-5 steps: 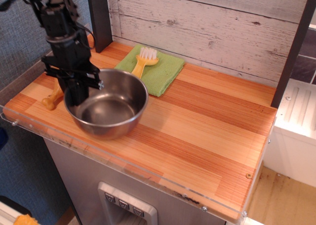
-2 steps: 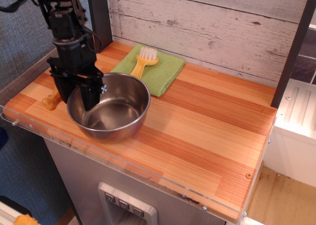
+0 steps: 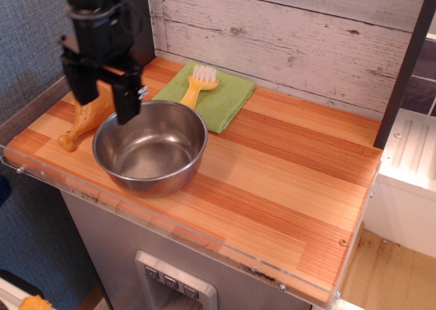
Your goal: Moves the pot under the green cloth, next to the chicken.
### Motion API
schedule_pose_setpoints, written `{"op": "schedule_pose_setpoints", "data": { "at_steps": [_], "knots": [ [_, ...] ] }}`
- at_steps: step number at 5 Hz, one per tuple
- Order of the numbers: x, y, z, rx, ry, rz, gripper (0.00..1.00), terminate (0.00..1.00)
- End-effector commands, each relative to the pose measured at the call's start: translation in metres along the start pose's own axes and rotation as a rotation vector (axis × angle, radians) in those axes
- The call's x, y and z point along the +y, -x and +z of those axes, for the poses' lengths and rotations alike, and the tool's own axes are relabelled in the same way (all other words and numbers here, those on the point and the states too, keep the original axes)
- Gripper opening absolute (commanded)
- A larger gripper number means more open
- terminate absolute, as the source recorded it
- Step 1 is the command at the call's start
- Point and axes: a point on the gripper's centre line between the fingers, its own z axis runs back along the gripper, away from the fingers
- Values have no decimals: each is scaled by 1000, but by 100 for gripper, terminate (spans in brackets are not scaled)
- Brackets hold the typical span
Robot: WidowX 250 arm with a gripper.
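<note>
The pot [image 3: 150, 148], a shiny steel bowl, stands on the wooden counter at the front left, just in front of the green cloth [image 3: 219, 97]. The chicken drumstick [image 3: 83, 122] lies to the pot's left, bone end toward the front edge. My gripper [image 3: 104, 100] is open and empty, raised above the pot's back-left rim, its two black fingers pointing down and apart. The upper part of the chicken is partly hidden behind the gripper.
A yellow brush with white bristles [image 3: 196, 84] lies on the green cloth. A whitewashed plank wall [image 3: 286, 31] backs the counter. A dark post [image 3: 138, 24] stands at the back left. A white unit [image 3: 412, 167] stands to the right.
The gripper let go of the pot's left rim and rose up and slightly back. The pot settled onto the counter, a little to the right. The chicken is now more visible.
</note>
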Motion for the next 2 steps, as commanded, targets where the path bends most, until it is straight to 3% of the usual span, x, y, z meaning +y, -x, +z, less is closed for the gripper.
{"op": "schedule_pose_setpoints", "data": {
  "at_steps": [1,2],
  "knots": [
    [-10,-3,21,-47,16,-4,100,0],
    [-6,0,24,-26,31,-3,100,0]
  ]
}}
